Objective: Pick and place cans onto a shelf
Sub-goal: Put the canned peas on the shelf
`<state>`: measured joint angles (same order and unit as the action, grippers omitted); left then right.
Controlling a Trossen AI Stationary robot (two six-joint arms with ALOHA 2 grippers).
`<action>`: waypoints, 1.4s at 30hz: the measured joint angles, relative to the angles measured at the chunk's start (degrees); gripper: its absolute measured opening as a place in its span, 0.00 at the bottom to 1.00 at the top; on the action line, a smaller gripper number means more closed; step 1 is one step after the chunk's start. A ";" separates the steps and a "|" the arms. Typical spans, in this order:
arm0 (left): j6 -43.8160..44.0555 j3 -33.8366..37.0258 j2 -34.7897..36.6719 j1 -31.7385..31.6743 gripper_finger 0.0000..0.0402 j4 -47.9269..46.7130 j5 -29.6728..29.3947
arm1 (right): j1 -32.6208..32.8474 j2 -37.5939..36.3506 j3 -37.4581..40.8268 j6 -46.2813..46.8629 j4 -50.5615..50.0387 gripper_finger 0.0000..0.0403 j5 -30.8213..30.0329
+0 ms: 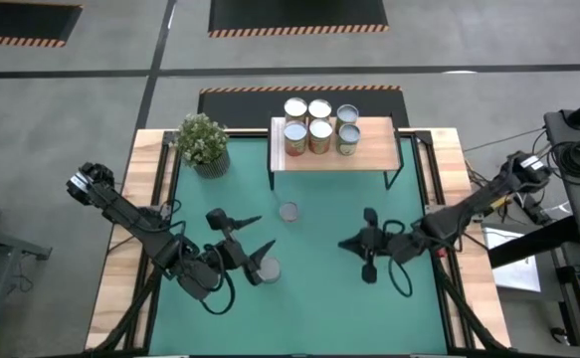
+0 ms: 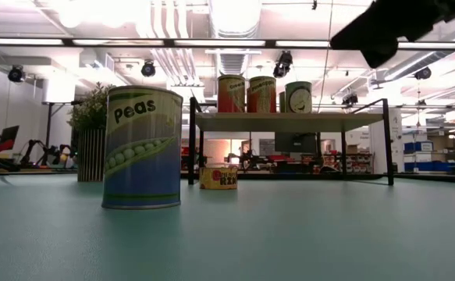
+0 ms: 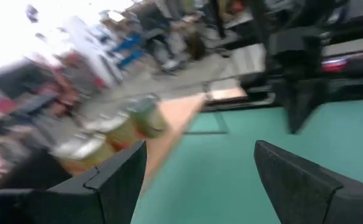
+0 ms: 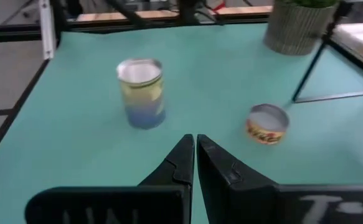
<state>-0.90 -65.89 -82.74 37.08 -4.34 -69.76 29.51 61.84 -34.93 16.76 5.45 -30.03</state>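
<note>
The wooden shelf (image 1: 374, 149) stands on black legs at the far middle of the green mat, with several cans (image 1: 319, 127) upright on it. A tall peas can (image 1: 268, 268) stands upright on the mat near the front left; it also shows in the low view (image 2: 143, 148) and the right wrist view (image 4: 142, 92). A short flat can (image 1: 288, 211) rests on its base in front of the shelf. My left gripper (image 1: 262, 232) is open and empty high above the mat; the left wrist view (image 3: 200, 168) shows nothing between its fingers. My right gripper (image 1: 344, 244) is shut and empty right of centre.
A potted plant (image 1: 202, 141) stands at the mat's far left corner, beside the shelf. The shelf's black legs (image 4: 318, 68) reach down to the mat near the short can (image 4: 268, 124). Wooden table borders run along the left and right of the mat (image 1: 309, 308).
</note>
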 joint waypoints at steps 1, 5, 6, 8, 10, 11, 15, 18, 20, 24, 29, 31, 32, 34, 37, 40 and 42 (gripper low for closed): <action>2.90 0.01 -0.01 0.00 0.69 -1.18 2.20 | 0.46 0.56 0.57 -0.19 1.43 0.02 -0.02; 13.71 0.78 -0.02 0.00 0.69 -5.36 11.15 | 1.92 2.21 3.01 -2.08 6.45 0.02 -0.06; 16.03 0.83 -0.26 0.00 0.69 -6.31 12.87 | 2.28 2.40 3.70 -3.06 7.96 0.02 -0.04; 19.00 0.86 -0.74 0.03 0.69 -7.34 15.77 | 2.96 2.71 4.87 -5.43 11.48 0.02 -0.07; 20.07 0.90 -1.30 0.04 0.69 -7.19 19.28 | 3.65 2.66 6.08 -8.91 14.70 0.02 -0.02; 20.13 0.90 -1.47 0.04 0.69 -6.88 21.13 | 3.85 2.33 6.53 -10.64 15.76 0.02 0.00; 19.43 -1.61 -2.09 -0.37 0.69 -7.35 23.41 | 3.87 -0.92 7.05 -15.71 18.08 0.02 0.00; 18.76 -5.70 -2.52 -0.62 0.69 -11.00 23.94 | 3.87 -3.93 6.82 -19.20 17.76 0.02 0.05; 18.70 -8.88 -3.18 -0.60 0.69 -16.68 25.91 | 3.87 -6.03 6.52 -21.34 17.55 0.02 0.23; 22.10 -16.31 -5.20 -0.76 0.69 -28.80 30.42 | 3.87 -10.03 6.60 -24.75 17.51 0.02 0.43; 26.62 -26.53 -9.80 -2.84 0.69 -42.17 35.52 | 3.87 -13.02 7.68 -26.87 17.06 0.02 0.47; 28.58 -30.87 -12.20 -4.32 0.69 -46.41 39.80 | 3.87 -13.83 7.86 -26.56 16.03 0.02 0.50; 29.81 -33.13 -13.57 -5.18 0.69 -48.96 42.03 | 3.87 -14.17 7.86 -25.95 15.20 0.02 0.53; 31.54 -37.42 -16.63 -6.72 0.69 -53.90 46.31 | 4.12 -14.85 7.88 -24.64 12.90 0.02 0.66; 31.61 -43.00 -21.36 -7.56 0.69 -61.61 49.02 | 4.95 -15.68 7.88 -24.06 11.28 0.02 1.95; 32.28 -47.75 -25.38 -7.48 0.69 -68.36 49.53 | 6.41 -16.84 7.88 -25.10 11.19 0.02 1.98; 33.41 -50.09 -27.92 -7.41 0.69 -71.67 49.45 | 7.62 -17.93 7.88 -25.68 11.21 0.02 1.96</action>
<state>32.51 -115.98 -110.66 29.67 -76.00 -20.31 37.14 43.92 -27.05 -8.92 16.66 -28.08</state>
